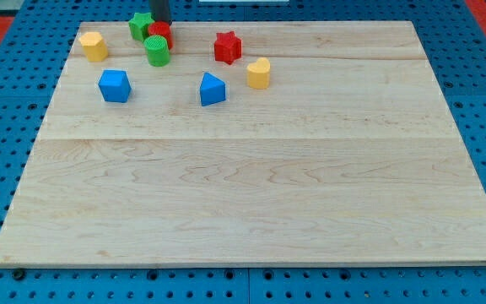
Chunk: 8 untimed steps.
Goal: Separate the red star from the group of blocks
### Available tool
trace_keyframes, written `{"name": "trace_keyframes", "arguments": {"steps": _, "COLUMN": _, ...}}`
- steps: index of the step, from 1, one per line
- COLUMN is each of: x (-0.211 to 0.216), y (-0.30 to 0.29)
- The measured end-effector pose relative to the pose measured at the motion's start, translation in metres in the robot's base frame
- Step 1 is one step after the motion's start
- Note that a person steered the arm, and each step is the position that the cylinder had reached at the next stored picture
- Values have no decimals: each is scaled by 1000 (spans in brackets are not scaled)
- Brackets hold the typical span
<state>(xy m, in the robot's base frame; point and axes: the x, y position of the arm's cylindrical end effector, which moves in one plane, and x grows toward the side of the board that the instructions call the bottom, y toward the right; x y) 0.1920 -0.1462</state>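
Note:
The red star (227,47) lies near the view's top, a little left of centre. A yellow heart-shaped block (259,73) sits just below and right of it, and a blue block (212,89) below and left. Further left, a red cylinder (160,35), a green cylinder (157,51) and a green star (141,26) cluster together. My tip (160,21) is at the view's top edge, right above the red cylinder and beside the green star, well left of the red star.
A yellow block (94,46) sits at the board's upper left and a blue cube (115,85) below it. The wooden board (251,194) rests on a blue pegboard surface.

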Motion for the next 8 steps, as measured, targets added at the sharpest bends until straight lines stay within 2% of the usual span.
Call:
{"name": "trace_keyframes", "arguments": {"steps": 2, "x": 5, "y": -31}}
{"name": "trace_keyframes", "arguments": {"steps": 5, "x": 20, "y": 181}}
{"name": "trace_keyframes", "arguments": {"steps": 6, "x": 80, "y": 237}}
{"name": "trace_keyframes", "arguments": {"steps": 7, "x": 76, "y": 197}}
{"name": "trace_keyframes", "arguments": {"steps": 8, "x": 60, "y": 211}}
